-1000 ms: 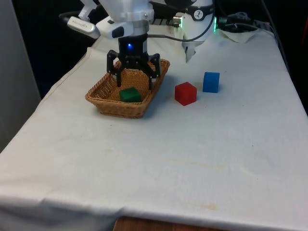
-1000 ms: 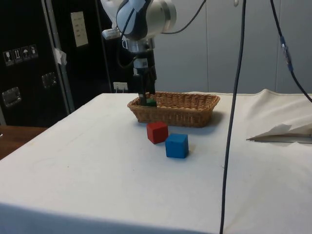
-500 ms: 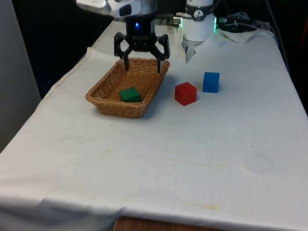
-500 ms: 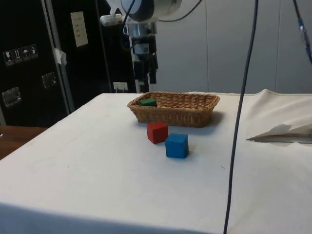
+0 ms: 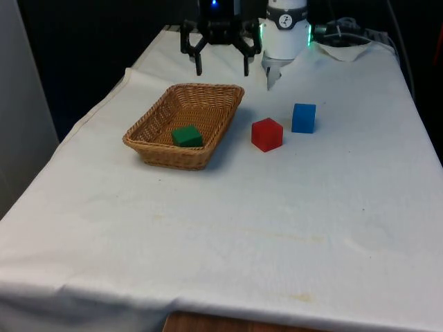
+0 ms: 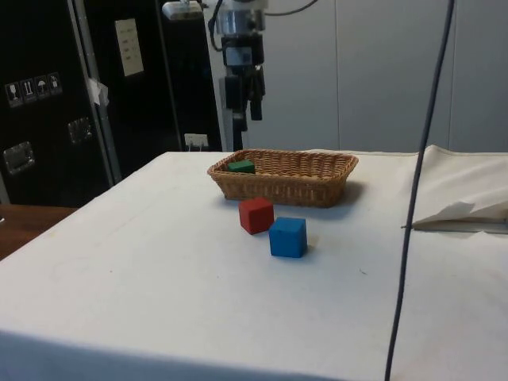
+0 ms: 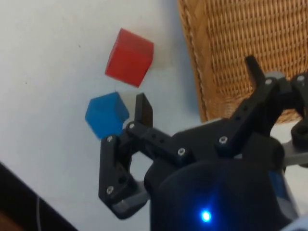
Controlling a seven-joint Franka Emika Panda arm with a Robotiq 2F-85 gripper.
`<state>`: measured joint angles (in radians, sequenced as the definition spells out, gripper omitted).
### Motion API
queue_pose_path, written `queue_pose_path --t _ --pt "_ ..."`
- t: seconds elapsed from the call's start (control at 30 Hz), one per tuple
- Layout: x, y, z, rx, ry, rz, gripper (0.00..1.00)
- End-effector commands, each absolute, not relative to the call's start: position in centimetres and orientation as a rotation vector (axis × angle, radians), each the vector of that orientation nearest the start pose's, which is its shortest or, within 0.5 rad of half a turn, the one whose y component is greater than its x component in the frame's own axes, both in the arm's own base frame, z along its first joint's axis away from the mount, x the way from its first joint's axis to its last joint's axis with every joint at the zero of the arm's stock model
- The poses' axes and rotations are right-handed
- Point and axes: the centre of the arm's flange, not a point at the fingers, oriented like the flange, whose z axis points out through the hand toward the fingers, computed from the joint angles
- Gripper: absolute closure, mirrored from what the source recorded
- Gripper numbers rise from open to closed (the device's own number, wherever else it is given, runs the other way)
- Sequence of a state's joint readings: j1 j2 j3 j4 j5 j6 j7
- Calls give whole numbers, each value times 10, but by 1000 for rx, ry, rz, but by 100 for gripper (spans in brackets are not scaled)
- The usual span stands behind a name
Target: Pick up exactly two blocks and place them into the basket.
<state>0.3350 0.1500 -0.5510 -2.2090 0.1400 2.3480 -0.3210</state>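
A green block [image 5: 186,135] lies in the wicker basket [image 5: 156,149], near its end toward the camera in the front view; from the side the green block [image 6: 240,167] peeks over the basket [image 6: 282,189] rim. A red block [image 5: 266,133] and a blue block [image 5: 303,117] stand on the cloth to the front view's right of the basket. My gripper [image 5: 221,67] hangs open and empty, high above the basket's right side in the front view, toward its near end. The gripper [image 6: 245,109] is well above the rim in the side view. Beneath the open fingers [image 7: 143,109] lie the red block [image 7: 129,57], blue block [image 7: 107,115] and basket [image 7: 231,53].
Crumpled white cloth and cables [image 5: 346,41] lie at the far corner on the front view's right. A cable [image 6: 417,190] hangs down across the side view. Bare cloth [image 5: 242,228] stretches from the blocks to the near edge.
The gripper has risen out of the basket, open, and moved toward the front view's right. The green block stays lying in the basket.
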Motion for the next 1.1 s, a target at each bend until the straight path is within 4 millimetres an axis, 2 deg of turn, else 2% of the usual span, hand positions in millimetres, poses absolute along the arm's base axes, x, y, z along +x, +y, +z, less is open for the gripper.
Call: queue_pose_path --t 0.0,0.2,0.23,0.43,0.5,0.67,0.73,1.07 --pt "530 -109 326 -3133 -17 -28 0" --pt "515 -91 336 -3121 -25 -29 0" --pt "518 -96 334 -3112 -29 -29 0" --pt "502 -70 341 -3111 -34 -30 0" --pt "501 -68 342 -3100 -40 -33 0" --pt "494 -49 340 -3112 -46 -30 0" --pt "494 -49 340 -3099 -53 -22 0" --pt "490 -11 326 -3150 -69 -19 0"
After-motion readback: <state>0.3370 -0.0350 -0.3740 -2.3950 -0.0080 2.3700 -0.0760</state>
